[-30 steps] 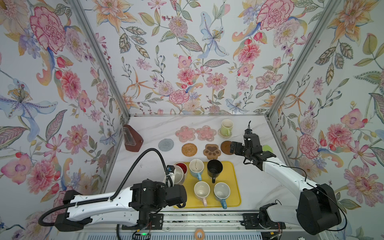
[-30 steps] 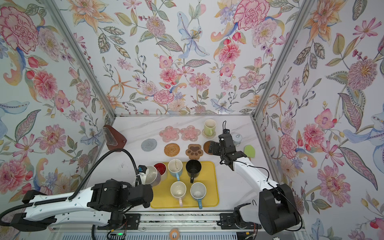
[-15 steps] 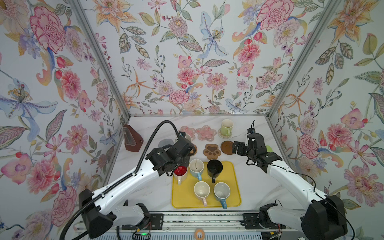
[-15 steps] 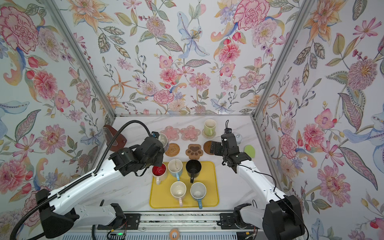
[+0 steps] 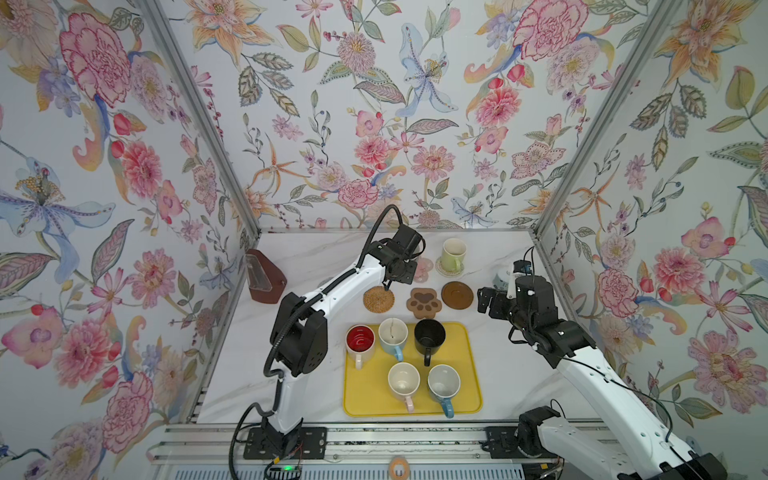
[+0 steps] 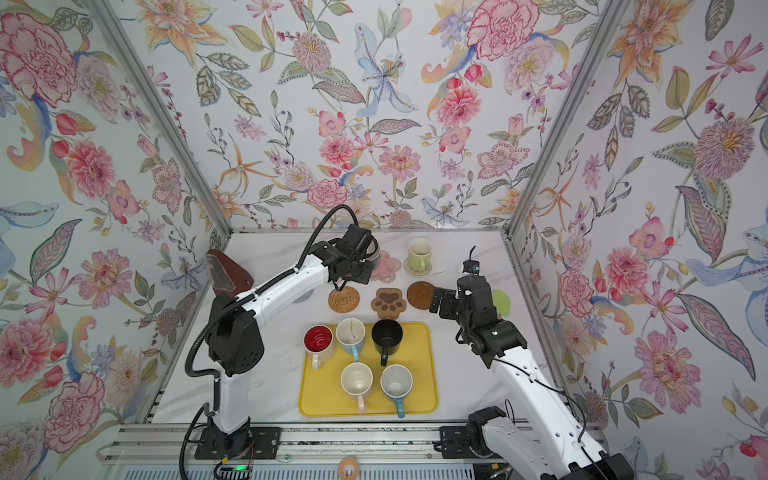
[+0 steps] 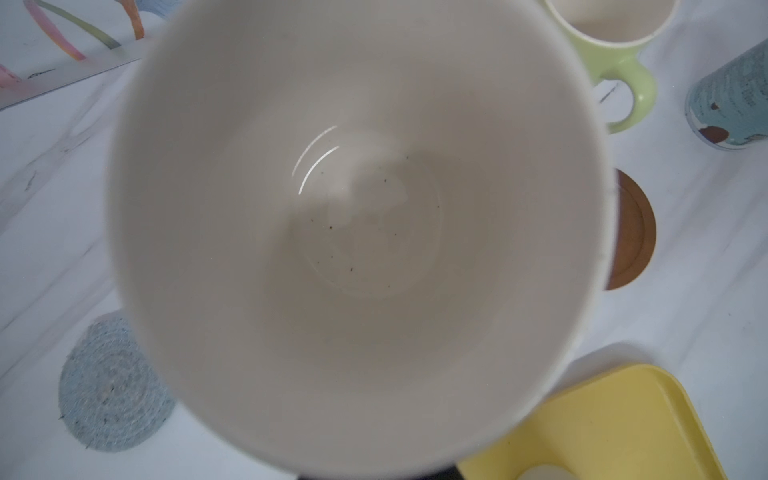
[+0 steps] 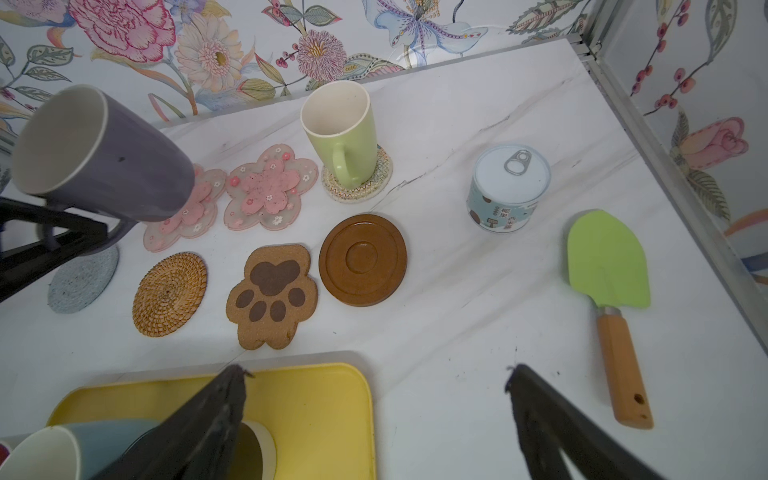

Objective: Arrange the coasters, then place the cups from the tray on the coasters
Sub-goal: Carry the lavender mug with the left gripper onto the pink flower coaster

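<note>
L arm [image 5: 332, 291] outstretched, L fingers [image 8: 20, 266] pinching lilac mug [image 8: 108, 158] (tilted), R fingers [image 8: 199, 428] spread.

Looking down from high on the whole table [image 5: 291, 266] in both top views; wrist views close behind left pincer [image 8: 83, 237] and right pincer [image 8: 374, 370], sharing dark wooden coaster [image 8: 363, 259]

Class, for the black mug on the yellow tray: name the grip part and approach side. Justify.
Probably the black mug by its right rim wall, from above: upright, mouth open, that side clear; its handle points between the pink mug and blue mug.
</note>
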You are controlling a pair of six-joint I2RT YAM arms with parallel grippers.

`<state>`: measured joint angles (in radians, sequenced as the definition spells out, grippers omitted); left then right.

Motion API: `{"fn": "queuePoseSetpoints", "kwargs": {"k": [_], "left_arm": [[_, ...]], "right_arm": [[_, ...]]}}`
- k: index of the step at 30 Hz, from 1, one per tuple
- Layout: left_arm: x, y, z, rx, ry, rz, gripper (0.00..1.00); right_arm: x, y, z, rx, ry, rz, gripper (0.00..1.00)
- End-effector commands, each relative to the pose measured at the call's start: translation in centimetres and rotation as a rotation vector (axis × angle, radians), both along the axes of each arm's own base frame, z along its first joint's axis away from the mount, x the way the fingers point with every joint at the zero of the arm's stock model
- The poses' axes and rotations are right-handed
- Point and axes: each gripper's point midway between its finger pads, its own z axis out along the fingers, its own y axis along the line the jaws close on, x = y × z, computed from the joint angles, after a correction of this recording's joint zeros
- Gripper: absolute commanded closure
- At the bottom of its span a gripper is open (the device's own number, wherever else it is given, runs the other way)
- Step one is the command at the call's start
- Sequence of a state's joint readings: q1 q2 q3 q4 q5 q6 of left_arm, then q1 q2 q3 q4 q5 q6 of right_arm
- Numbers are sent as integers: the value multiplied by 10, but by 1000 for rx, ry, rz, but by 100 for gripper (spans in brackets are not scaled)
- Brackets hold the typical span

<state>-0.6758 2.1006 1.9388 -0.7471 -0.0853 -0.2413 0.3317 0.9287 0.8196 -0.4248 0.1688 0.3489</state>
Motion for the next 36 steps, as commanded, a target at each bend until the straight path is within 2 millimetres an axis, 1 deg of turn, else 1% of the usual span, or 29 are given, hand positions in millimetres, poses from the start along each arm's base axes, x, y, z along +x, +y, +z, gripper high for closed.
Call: {"fn": "queuePoseSetpoints", "kwargs": {"k": [1,4,8,15,27,36], "left_arm": [[26,-8,14,-16,-58,-1,100],[39,-16,2,-45,-37,2,100],[55,-19,-14,-54,-13,21,100],[74,-17,-43,-22,5,55,100],[88,-24,-59,-35,-1,57,100],[91,-29,-76,-41,19,54,100]], "right_arm": [[-15,-7,-18,-5,63,-18,1],[-20,-5,-21,18,73,-12,1],[-24,-4,-25,38,84,-10,1],[-30,-2,-29,55,92,-3,1],[-33,-2,-34,67,106,-5,1],[-35,-2,-38,76,119,-9,1]]}}
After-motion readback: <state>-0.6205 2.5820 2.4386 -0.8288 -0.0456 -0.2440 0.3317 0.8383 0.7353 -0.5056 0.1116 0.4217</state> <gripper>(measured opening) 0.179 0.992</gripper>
